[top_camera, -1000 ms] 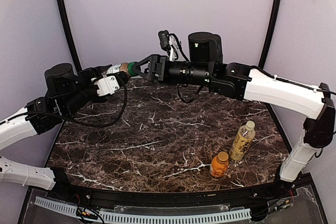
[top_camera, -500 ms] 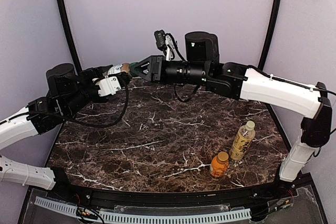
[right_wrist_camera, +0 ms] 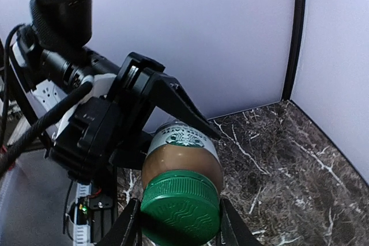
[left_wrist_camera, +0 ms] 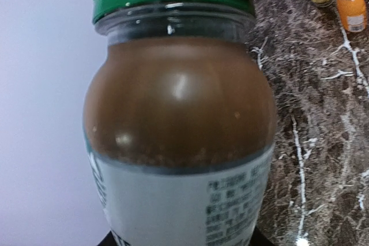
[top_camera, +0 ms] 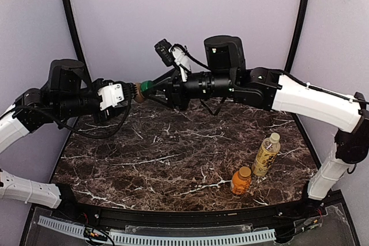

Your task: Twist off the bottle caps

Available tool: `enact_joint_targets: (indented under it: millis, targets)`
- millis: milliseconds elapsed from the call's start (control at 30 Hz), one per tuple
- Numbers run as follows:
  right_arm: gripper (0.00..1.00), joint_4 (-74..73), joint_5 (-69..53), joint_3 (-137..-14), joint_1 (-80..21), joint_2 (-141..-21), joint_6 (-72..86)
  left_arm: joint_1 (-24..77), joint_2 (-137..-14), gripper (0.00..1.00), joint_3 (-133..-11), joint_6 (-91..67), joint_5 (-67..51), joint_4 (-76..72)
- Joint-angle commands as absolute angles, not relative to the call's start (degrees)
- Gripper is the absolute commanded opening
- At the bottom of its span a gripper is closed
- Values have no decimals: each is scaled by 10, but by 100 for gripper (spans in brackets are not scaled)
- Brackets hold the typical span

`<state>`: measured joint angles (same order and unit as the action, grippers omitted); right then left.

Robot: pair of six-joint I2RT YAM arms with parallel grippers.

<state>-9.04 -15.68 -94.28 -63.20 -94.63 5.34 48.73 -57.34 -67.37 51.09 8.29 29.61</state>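
The left fingers (top_camera: 130, 91) hold the brownish bottle (top_camera: 139, 94); right fingers (top_camera: 161, 81) grip its cap (top_camera: 147, 87).

Green cap (right_wrist_camera: 180, 207) on brown bottle (left_wrist_camera: 179, 102) with white label; orange bottle (top_camera: 241, 181); yellow-labelled bottle (top_camera: 266, 155); dark, white-veined marble table (top_camera: 173, 159).

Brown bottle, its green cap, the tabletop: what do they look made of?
Brown bottle: probably clear glossy plastic. The wall is see-through above the brown liquid and shows soft highlights; glass isn't ruled out. Its white label looks like printed film.
Green cap: opaque moulded plastic, semi-gloss, with a wavy ridged edge.
Tabletop: dark brown marble pattern with white veins and a polished sheen. Real stone or laminate, can't tell.
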Motion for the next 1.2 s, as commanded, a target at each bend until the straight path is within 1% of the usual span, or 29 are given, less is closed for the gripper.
enact_joint_targets:
  millis: [0,100,267,433,567,767,800,833,867,900,967,1000,1167]
  targets:
    - [0,-115,-182,-949,-667,-940,-204,500,-595,25,-704,439,-129,454]
    - [0,-131,-166,-953,-671,-936,-268,500,-598,23,-712,432,-143,466]
    - [0,-132,-152,-918,-696,-920,-435,500,-614,23,-736,435,-194,520]
    - [0,-165,-110,-946,-719,-938,-525,500,-617,23,-733,418,-206,518]
    - [0,-179,-84,-954,-722,-945,-551,500,-617,23,-736,417,-202,516]
    - [0,-168,-67,-949,-725,-947,-545,500,-613,23,-730,417,-196,510]
    - [7,-160,-59,-945,-726,-947,-543,500,-613,23,-730,417,-195,508]
    - [26,-152,-50,-942,-725,-947,-537,500,-612,23,-729,417,-193,508]
    - [50,-147,-43,-940,-726,-947,-526,499,-612,23,-729,418,-193,507]
    - [63,-143,-37,-939,-725,-946,-517,499,-611,22,-728,419,-190,507]
    - [77,-134,-26,-936,-726,-940,-495,499,-608,22,-727,419,-184,505]
    - [81,-129,-22,-932,-726,-935,-486,500,-606,22,-725,417,-181,503]
    - [93,-96,-13,-874,-726,-888,-434,500,-592,20,-713,415,-153,489]
